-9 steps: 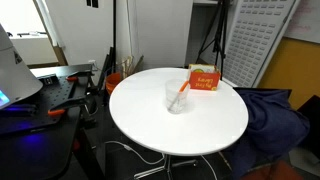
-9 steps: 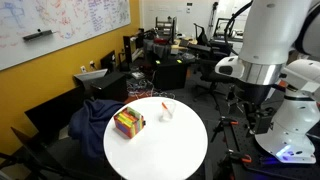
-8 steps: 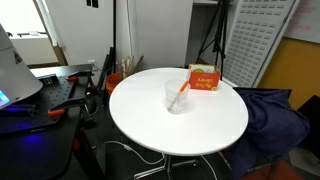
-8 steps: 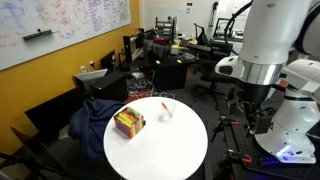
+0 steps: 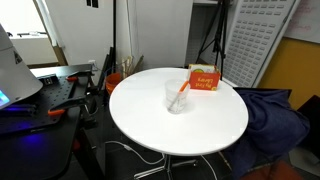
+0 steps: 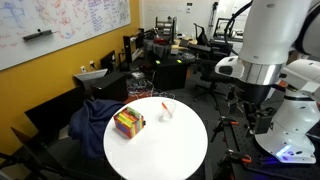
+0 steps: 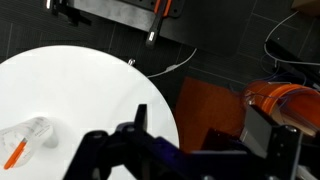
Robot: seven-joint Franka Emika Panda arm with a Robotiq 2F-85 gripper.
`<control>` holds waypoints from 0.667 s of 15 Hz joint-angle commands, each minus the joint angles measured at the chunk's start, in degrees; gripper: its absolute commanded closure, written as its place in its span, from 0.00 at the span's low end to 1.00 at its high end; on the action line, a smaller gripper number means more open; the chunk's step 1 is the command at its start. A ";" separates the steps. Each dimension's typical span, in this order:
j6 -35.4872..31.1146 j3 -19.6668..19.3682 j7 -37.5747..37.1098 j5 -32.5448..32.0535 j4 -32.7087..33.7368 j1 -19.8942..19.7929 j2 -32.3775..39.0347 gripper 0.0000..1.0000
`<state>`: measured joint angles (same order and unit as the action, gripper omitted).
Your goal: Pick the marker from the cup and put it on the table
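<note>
The clear cup (image 5: 176, 97) stands near the middle of the round white table (image 5: 200, 125), with the orange-red marker (image 5: 181, 93) leaning inside it. Both show in the other exterior view too, the cup (image 6: 167, 111) and marker (image 6: 165, 105). In the wrist view the cup (image 7: 30, 134) lies at the far left with the marker (image 7: 15, 155) in it. My gripper (image 7: 200, 140) is open and empty. It hangs high, off the table's edge and well away from the cup. The arm (image 6: 265, 50) stands beside the table.
An orange-red box with a white label (image 5: 203, 80) stands on the table behind the cup. A dark cluttered workbench (image 5: 45, 95) is to one side, blue cloth on a chair (image 5: 275, 115) to the other. An orange floor patch (image 7: 210, 110) lies below the gripper.
</note>
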<state>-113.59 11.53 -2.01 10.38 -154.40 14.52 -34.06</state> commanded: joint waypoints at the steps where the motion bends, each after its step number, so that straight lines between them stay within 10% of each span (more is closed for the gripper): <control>1: 0.19 -0.13 -0.07 -0.09 0.12 0.11 0.00 0.00; 10: -4.19 1.41 -4.43 -4.33 -1.07 -2.45 -1.36 0.00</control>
<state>-114.72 11.58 -2.95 8.77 -154.41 13.92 -34.14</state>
